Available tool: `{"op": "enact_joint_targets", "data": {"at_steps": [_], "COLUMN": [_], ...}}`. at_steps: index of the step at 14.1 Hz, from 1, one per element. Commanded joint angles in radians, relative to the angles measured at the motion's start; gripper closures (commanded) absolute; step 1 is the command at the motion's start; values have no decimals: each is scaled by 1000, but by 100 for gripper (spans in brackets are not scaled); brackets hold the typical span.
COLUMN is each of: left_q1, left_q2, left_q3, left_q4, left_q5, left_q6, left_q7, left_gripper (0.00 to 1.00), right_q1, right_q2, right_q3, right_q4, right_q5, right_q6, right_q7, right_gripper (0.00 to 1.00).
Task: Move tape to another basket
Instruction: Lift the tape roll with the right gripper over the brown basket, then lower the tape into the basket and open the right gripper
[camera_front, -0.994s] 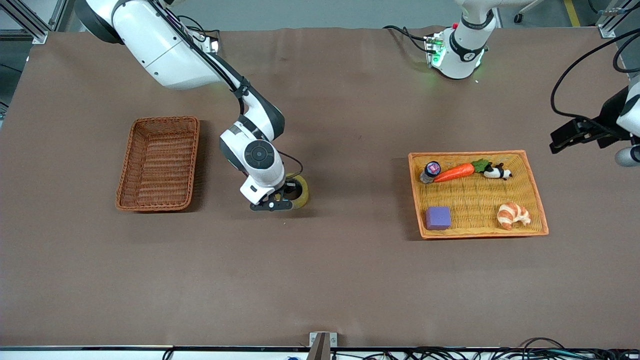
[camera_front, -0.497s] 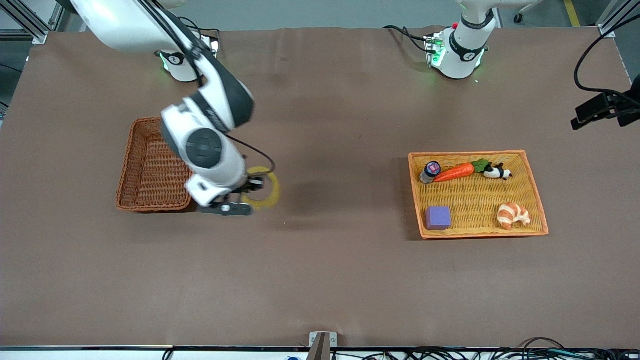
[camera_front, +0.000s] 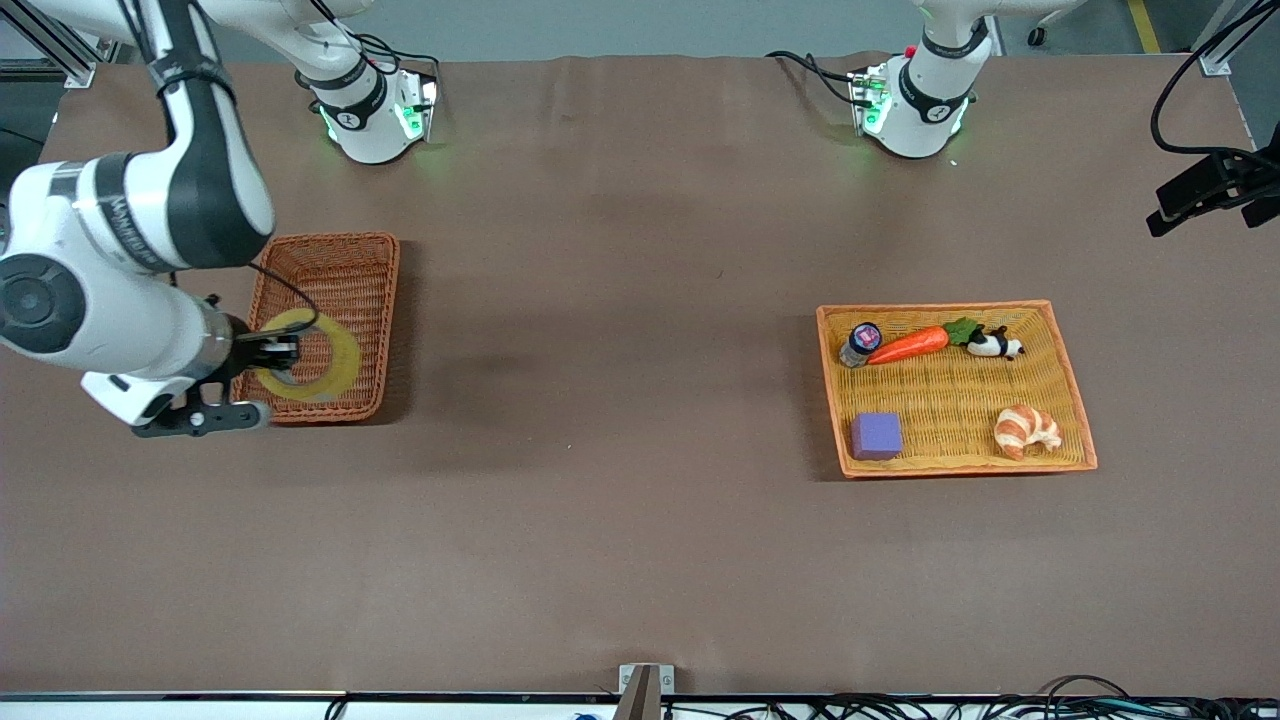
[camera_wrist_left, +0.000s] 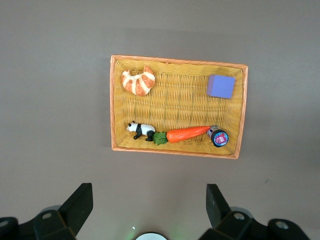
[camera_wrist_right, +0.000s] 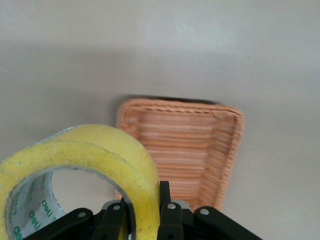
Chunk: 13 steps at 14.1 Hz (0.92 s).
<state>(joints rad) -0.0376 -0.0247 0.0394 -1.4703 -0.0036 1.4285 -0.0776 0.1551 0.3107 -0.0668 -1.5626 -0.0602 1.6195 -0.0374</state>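
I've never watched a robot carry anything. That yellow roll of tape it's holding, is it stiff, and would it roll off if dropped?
The tape probably stays stiff: pinched through its wall by the right hand, the ring keeps its round shape. It seems light, hanging from that one-sided grip. Round, it might roll if it landed on edge, though the raised sides of the dark wicker basket below would likely stop it.

A broad, smooth brown tabletop fills nearly the whole front view — faint reflections show on it, and soft shadows lie on it. Past its top edge shows a strip of grey floor (camera_front: 620, 25) with a yellow line at one corner. Black cables (camera_front: 900, 708) trail along the near edge, beside a small metal bracket (camera_front: 645, 682).
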Motion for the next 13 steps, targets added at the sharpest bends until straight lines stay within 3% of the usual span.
{"op": "enact_joint_targets", "data": {"at_steps": [1, 4, 7, 13], "left_q1": [-8, -13, -16, -15], "left_q2": [-21, 2, 9, 12], "left_q3": [-1, -7, -10, -24], "left_q4": [-22, -15, -13, -15], "left_q5": [11, 20, 22, 24], "left_q6": [4, 29, 41, 41], "left_q7": [1, 9, 12, 12], "left_gripper": [0, 0, 0, 0], "right_q1": [8, 8, 3, 1], "right_q2": [-106, -206, -254, -242], "right_q3": [-65, -151, -171, -186], "right_q4": [-192, -469, -702, -934], "right_q5": [20, 20, 20, 20], "right_q6": [86, 338, 569, 883], "right_q7": [-125, -257, -294, -337], "right_gripper": [100, 100, 100, 99]}}
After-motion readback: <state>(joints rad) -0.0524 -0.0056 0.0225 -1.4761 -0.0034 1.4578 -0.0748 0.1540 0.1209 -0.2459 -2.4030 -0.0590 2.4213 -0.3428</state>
